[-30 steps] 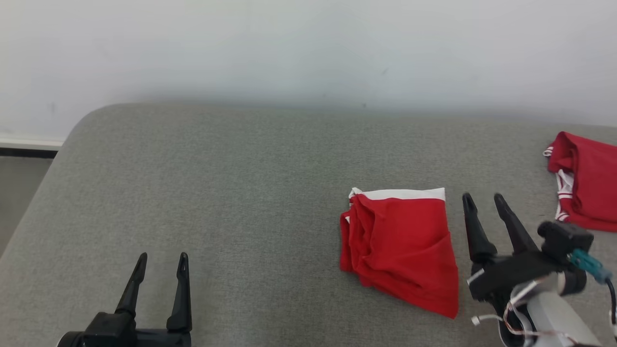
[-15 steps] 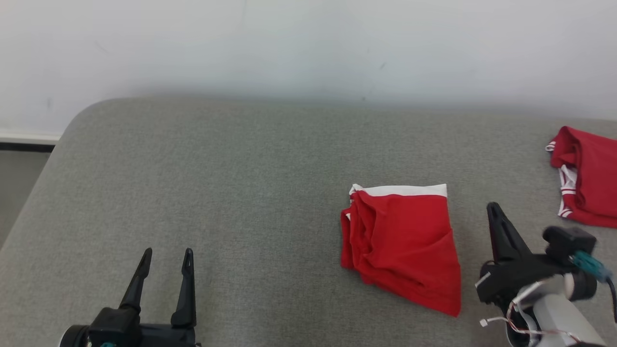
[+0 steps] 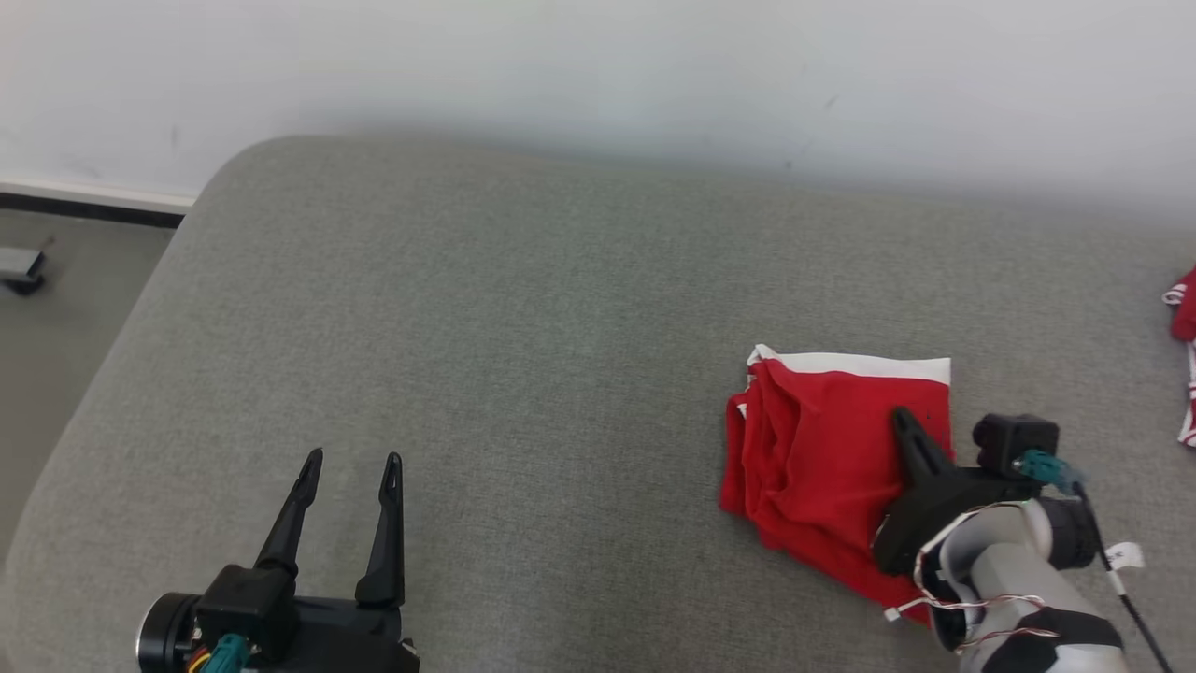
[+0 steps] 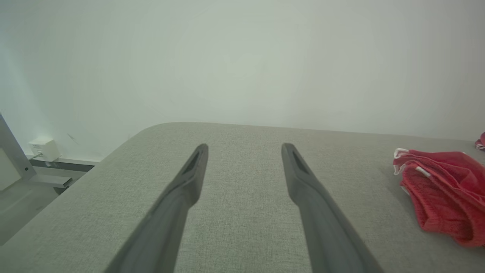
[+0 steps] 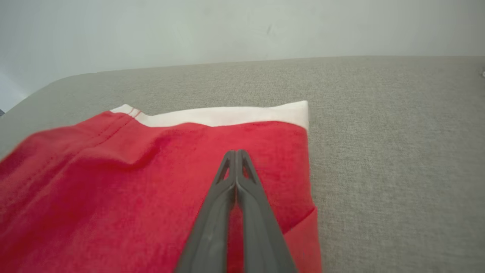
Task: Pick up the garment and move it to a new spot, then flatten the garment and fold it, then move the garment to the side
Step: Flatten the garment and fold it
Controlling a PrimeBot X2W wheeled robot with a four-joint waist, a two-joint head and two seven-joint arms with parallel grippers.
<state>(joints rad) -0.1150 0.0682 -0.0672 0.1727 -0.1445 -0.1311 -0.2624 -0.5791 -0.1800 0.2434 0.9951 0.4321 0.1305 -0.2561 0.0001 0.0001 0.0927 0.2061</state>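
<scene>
Pincers, two. The right pincer [image 5: 237, 153] has its fingers pressed together with nothing between them, over the right part of the red garment [image 3: 822, 449]; contact cannot be told. The left pincer [image 3: 350, 458] is spread wide and empty above the bare grey cushion [image 3: 561, 327], well apart from the garment. Garments, two: one folded on the cushion, white band at its far edge; a second red garment [image 3: 1185, 318] at the head view's right edge.

Grey cushion [image 3: 523, 327] – pale wall [image 3: 598, 65] behind
</scene>
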